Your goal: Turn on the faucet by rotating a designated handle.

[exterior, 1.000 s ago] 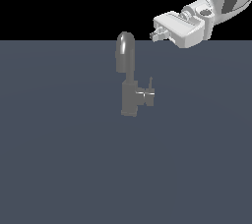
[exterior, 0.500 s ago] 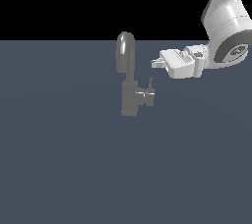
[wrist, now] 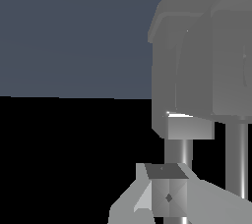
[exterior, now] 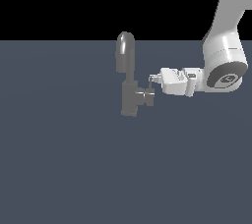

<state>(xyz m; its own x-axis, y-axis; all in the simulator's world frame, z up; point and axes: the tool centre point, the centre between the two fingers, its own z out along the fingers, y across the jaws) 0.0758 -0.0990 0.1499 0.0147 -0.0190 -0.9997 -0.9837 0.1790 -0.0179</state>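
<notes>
In the exterior view the faucet [exterior: 127, 78] stands just left of the frame's centre on the flat grey-blue floor [exterior: 64, 169], its rounded spout reaching the dark horizon line. Its handle [exterior: 146, 97] sticks out toward the exterior view's right, and my pincer [exterior: 154, 79] comes in level from the right of the frame, with its tip just above that stub. I cannot tell whether my fingers are parted or closed, and in the wrist view the grey faucet body [wrist: 197, 66] fills the upper right of the frame.
</notes>
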